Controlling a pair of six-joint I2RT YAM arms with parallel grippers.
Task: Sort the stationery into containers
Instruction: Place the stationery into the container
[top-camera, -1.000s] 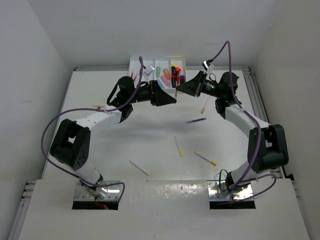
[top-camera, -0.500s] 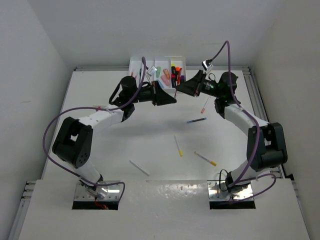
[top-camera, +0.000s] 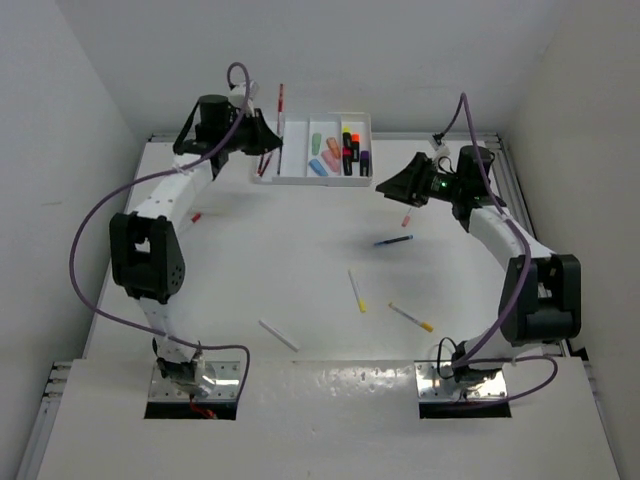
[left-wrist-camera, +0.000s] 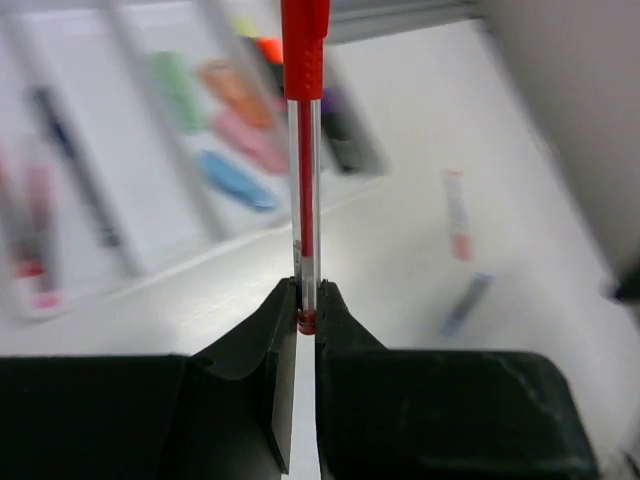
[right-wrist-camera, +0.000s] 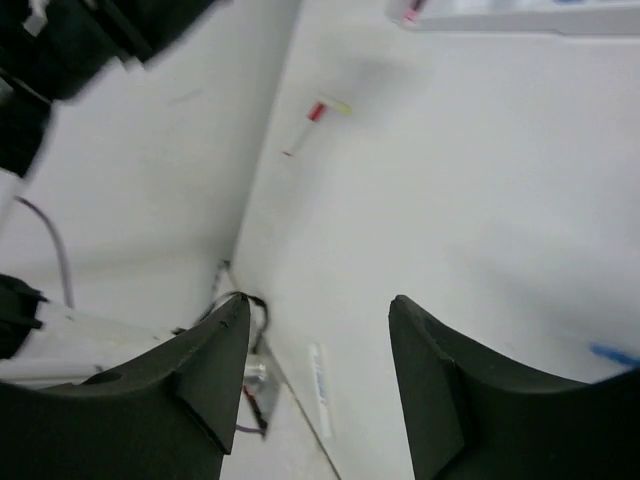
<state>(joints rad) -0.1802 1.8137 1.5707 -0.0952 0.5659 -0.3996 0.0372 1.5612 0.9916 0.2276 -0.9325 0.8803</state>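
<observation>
My left gripper (left-wrist-camera: 306, 318) is clamped on the red pen (left-wrist-camera: 304, 150). The wrist view shows both fingers pressed against the pen's lower tip, with the barrel standing straight up out of them. Ahead of the fingers and off to their left lies the white tray (top-camera: 292, 160), badly blurred in that view. From overhead, this gripper sits at the tray's left end and the pen pokes up beside it.

Of the highlighters (top-camera: 333, 152) in the tray, I can make out green, salmon and blue ones in the third compartment from the gripper. Yellow-black, orange and purple ones lie in the farthest compartment. What look like two reddish pens lie in the compartment nearest the gripper, but I can't be sure, as the fingers cover part of them.

My right gripper (right-wrist-camera: 318, 305) is spread wide with nothing between the fingers. It hangs above the bench (top-camera: 300, 260), off the tray's right near corner. A pink pen (top-camera: 407, 218) lies just beneath and behind it, and a blue pen (top-camera: 393, 241) lies a little closer to the arm's base. One yellow-tipped pen (top-camera: 357, 292), another yellow-tipped pen (top-camera: 411, 318) and a white pen (top-camera: 278, 335) lie loose on the bench, well apart from both grippers.
</observation>
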